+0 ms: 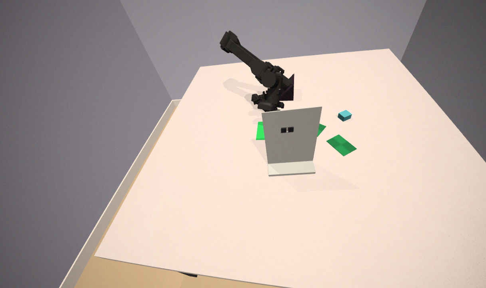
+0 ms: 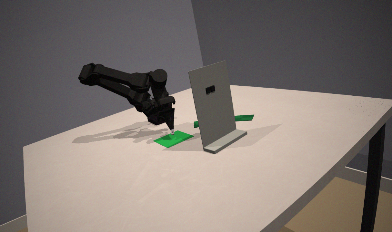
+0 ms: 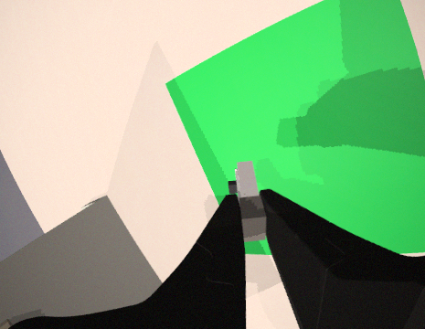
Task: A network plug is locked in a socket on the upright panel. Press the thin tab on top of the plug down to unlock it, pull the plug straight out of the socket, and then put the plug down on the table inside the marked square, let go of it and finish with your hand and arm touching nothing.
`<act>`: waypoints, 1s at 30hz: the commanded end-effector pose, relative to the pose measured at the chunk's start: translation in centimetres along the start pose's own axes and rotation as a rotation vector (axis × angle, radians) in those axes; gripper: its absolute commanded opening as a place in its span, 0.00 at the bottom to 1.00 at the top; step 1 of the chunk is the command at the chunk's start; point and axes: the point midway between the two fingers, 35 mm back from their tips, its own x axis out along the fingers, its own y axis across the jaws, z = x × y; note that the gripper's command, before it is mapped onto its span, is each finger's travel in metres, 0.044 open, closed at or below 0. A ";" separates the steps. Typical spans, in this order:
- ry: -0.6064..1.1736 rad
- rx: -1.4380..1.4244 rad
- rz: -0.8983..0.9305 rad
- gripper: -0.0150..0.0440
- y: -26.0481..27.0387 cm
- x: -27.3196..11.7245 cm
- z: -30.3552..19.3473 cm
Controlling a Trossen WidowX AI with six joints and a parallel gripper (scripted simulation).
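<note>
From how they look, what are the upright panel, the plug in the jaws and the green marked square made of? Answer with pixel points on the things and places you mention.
Upright panel (image 1: 291,148) (image 2: 216,115): probably painted metal or stiff plastic, matte; flat, even grey, no grain.

Plug (image 3: 247,179) (image 2: 171,131): likely hard plastic; smooth, pale grey faces, though metal isn't ruled out.

Green square (image 2: 169,143) (image 3: 235,110): maybe thin film or paint, matte; flat colour, no visible thickness.

You have a pale table (image 1: 208,200) (image 2: 127,178) carrying an upright grey panel (image 1: 291,143) (image 2: 213,109) on its foot; in the top view, green patches lie around the panel's far part, and a teal block (image 1: 344,115) sits to its right
</note>
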 end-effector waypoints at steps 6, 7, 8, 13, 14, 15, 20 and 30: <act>0.004 -0.007 0.000 0.25 -0.7 0.7 0.0; 0.004 -0.007 0.001 0.25 -0.7 0.8 0.0; 0.004 -0.007 0.001 0.25 -0.8 0.8 0.0; 0.002 -0.008 0.003 0.25 -1.0 1.2 0.1; 0.002 -0.008 0.004 0.25 -1.1 1.2 0.2; 0.002 -0.008 0.004 0.25 -1.1 1.3 0.2; 0.000 -0.009 0.006 0.25 -1.3 1.5 0.3; 0.000 -0.009 0.006 0.25 -1.4 1.8 0.4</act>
